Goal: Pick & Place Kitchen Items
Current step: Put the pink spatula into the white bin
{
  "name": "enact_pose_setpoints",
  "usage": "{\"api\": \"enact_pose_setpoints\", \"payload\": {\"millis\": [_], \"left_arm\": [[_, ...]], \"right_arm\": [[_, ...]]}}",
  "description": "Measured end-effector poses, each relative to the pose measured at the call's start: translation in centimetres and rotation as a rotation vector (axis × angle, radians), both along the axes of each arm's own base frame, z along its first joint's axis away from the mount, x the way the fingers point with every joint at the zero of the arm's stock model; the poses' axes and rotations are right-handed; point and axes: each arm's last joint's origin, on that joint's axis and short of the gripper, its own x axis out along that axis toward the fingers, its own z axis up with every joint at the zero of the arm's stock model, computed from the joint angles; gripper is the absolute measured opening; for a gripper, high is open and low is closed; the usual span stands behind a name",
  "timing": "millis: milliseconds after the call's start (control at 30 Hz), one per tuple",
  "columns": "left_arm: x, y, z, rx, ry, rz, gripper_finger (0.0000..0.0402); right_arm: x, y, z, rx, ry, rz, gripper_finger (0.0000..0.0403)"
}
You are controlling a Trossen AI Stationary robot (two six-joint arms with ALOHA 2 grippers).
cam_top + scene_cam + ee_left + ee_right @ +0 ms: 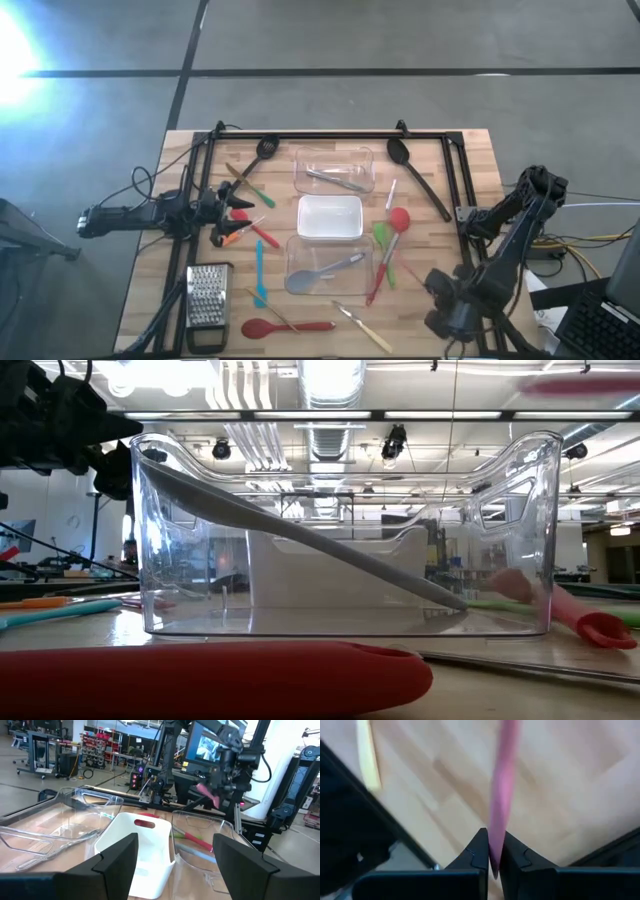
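Note:
My right gripper (492, 855) is up over the table's near right corner (445, 300), pointing down, shut on a slim pink utensil (502, 785). That utensil also shows in the left wrist view (207, 791) and high in the low view (590, 382). My left gripper (175, 860) waits open and level at the table's left (235, 207), facing the tubs. Loose on the table lie a red spoon (285, 326), a teal tool (259, 270), a green spatula (381, 238) and a black ladle (415, 175). My right gripper pinches the pink utensil between its two fingers near one end (496, 837); a short bit pokes out past them. The fingers come from above, pointing down. The utensil is lifted clear of the table and juts out from the fingertips at a slant.
Three tubs stand in a row mid-table: the far one (334, 168) holds metal tongs, the middle one (330, 217) is white, the near one (330, 265) holds a grey spoon. A steel grater (207, 300) lies near left. A wood-handled tool (365, 328) lies near the front edge.

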Motion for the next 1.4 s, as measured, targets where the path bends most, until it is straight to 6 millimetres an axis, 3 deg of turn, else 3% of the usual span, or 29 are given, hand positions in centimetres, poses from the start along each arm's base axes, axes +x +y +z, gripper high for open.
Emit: {"api": "enact_pose_setpoints", "payload": {"millis": [267,500,700,967,1167,1400], "left_arm": [[0.0,0.0,0.0,0.0,0.0,0.0,0.0262],[0.0,0.0,0.0,0.0,0.0,0.0,0.0262],[0.0,0.0,0.0,0.0,0.0,0.0,0.0262],[0.0,0.0,0.0,0.0,0.0,0.0,0.0262],[0.0,0.0,0.0,0.0,0.0,0.0,0.0262],[0.0,0.0,0.0,0.0,0.0,0.0,0.0262]], "right_arm": [[4.2,-5.3,3.8,-0.131,0.065,0.17,0.001],[8.5,-11.5,7.3,-0.133,-0.019,0.284,0.001],[10.6,-16.4,9.0,-0.123,-0.075,0.29,0.001],[12.4,-20.7,7.7,0.027,-0.033,0.237,0.0011],[15.4,-21.6,5.1,0.16,0.053,0.311,0.0011],[18.6,-22.3,3.8,0.245,0.191,0.38,0.0011]]}}
